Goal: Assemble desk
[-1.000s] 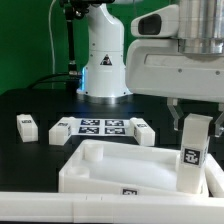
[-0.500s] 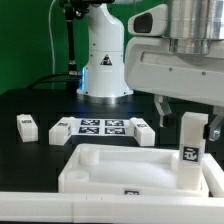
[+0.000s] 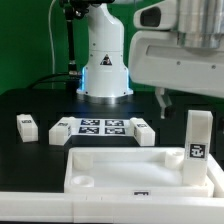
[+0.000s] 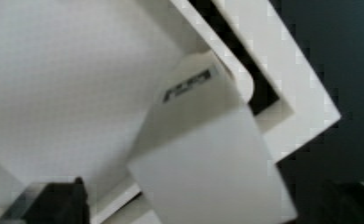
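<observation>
Black table [image 3: 30,150], green backdrop behind it on the exterior view's left, white arm base [image 3: 104,60] at the rear.

1. Gripper [image 3: 188,98]: raised, released, nothing held. Jaws stand spread. One dark finger [image 3: 161,98] shows in the exterior view, clear of all parts. In the wrist view two fingers show, with a gap between each and the leg.

2. Upright leg [image 3: 197,147]: directly below the jaws, apart from them. It stands vertical at the tabletop's near corner on the exterior view's right, tag facing the camera. In the wrist view the leg [image 4: 197,150] is seen from above, between the jaws' lines, tag visible. Seating depth in the socket cannot be told.

3. Tabletop [image 3: 110,158]: below the jaws, reaching away from them toward the exterior view's left, rim up. The wrist view shows its floor and rim [image 4: 54,90] around the leg.

4. Loose legs [image 3: 27,125] [image 3: 57,131] [image 3: 144,131]: lying flat, beyond the tabletop, well apart from the jaws.

5. Marker board [image 3: 100,126]: flat between two of the loose legs.

6. Bar [image 3: 50,210]: along the near edge, well below the jaws.
</observation>
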You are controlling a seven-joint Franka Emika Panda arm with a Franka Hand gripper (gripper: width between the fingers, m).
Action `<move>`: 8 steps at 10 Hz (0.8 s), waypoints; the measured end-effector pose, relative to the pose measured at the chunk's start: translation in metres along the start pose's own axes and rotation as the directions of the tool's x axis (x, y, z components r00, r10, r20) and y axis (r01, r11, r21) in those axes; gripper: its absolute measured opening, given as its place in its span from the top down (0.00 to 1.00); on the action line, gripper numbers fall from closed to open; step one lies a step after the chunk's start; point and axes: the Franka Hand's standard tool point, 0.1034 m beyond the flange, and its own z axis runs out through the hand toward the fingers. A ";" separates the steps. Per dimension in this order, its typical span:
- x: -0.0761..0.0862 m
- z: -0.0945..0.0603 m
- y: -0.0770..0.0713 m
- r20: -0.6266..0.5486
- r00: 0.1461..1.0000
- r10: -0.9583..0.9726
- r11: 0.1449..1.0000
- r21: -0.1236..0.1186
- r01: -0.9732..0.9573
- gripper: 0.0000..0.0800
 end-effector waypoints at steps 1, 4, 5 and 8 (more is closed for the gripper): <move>-0.003 -0.008 0.005 0.000 0.997 -0.082 0.997 0.005 0.082 0.19; -0.014 -0.010 0.015 0.011 0.990 -0.139 0.990 0.000 0.139 0.19; -0.014 -0.009 0.015 0.012 0.990 -0.139 0.990 -0.001 0.139 0.19; -0.014 -0.008 0.015 0.013 0.990 -0.139 0.990 -0.002 0.139 0.19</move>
